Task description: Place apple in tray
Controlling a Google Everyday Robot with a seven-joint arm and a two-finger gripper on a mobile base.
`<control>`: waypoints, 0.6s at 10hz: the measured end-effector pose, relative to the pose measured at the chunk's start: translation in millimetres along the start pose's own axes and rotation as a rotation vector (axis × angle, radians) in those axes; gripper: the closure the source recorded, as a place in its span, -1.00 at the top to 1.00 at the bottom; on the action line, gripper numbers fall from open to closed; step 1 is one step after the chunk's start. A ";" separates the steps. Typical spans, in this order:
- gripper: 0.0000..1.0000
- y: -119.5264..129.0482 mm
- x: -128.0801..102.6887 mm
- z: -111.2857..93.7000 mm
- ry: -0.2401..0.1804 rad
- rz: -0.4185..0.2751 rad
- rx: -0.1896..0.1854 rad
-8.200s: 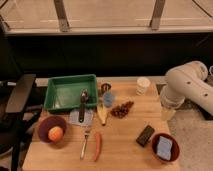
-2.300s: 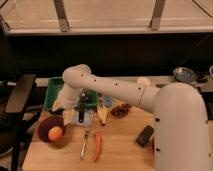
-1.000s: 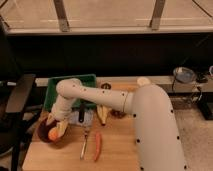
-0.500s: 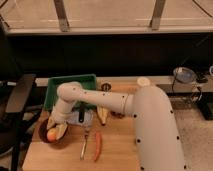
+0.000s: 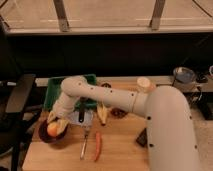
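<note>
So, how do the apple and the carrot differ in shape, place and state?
The apple is small and round, orange-yellow with a reddish blush; the carrot is long, thin and plain orange. The apple sits inside the dark bowl; the carrot lies flat on the bare wooden table. The gripper is down in the bowl, fingers shut on the apple; nothing touches the carrot. Neither is in the green tray.

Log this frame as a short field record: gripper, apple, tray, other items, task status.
gripper: gripper down in the dark bowl, shut on the apple
apple: in the bowl, front left of table
tray: green tray behind the bowl, apple not in it
other items: carrot, banana piece, fork
task status: apple gripped, starting to lift
</note>
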 end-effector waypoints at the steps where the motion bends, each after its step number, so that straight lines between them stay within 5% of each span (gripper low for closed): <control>1: -1.00 1.2 3.3 -19.4 0.003 0.005 0.042; 4: -1.00 -1.0 34.6 -87.5 0.049 0.058 0.185; 6: -1.00 -24.3 60.7 -120.1 0.085 0.083 0.264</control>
